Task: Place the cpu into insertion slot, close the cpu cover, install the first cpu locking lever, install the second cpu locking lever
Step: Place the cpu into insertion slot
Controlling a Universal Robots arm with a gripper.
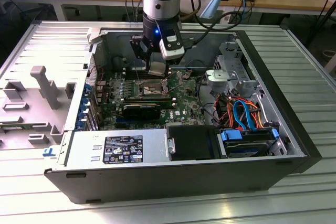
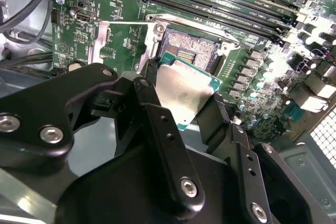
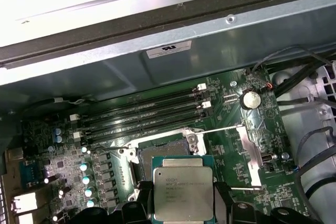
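The cpu (image 1: pixel 156 68), a small square chip with a silvery top, hangs in my gripper (image 1: pixel 156 70), which is shut on its edges above the green motherboard (image 1: pixel 181 106). In both wrist views the cpu (image 2: pixel 181 88) (image 3: pixel 182 187) hovers just over the insertion slot (image 2: pixel 190 51) (image 3: pixel 157 151), a dark open socket with a silver rim. Black fingers (image 2: pixel 152 90) clamp the chip from two sides. The cpu cover (image 3: pixel 249 148) (image 2: pixel 98 40) stands swung open beside the slot, with a thin wire lever (image 3: pixel 223 128) raised along it.
Long memory slots (image 3: pixel 147 111) run beside the socket. In the computer case, a black ribbed heatsink block (image 1: pixel 142 111) and a power supply (image 1: pixel 121 148) lie toward the front. Coloured cables and a drive cage (image 1: pixel 244 114) fill the exterior view's right. The case wall (image 3: pixel 168 72) rises behind the board.
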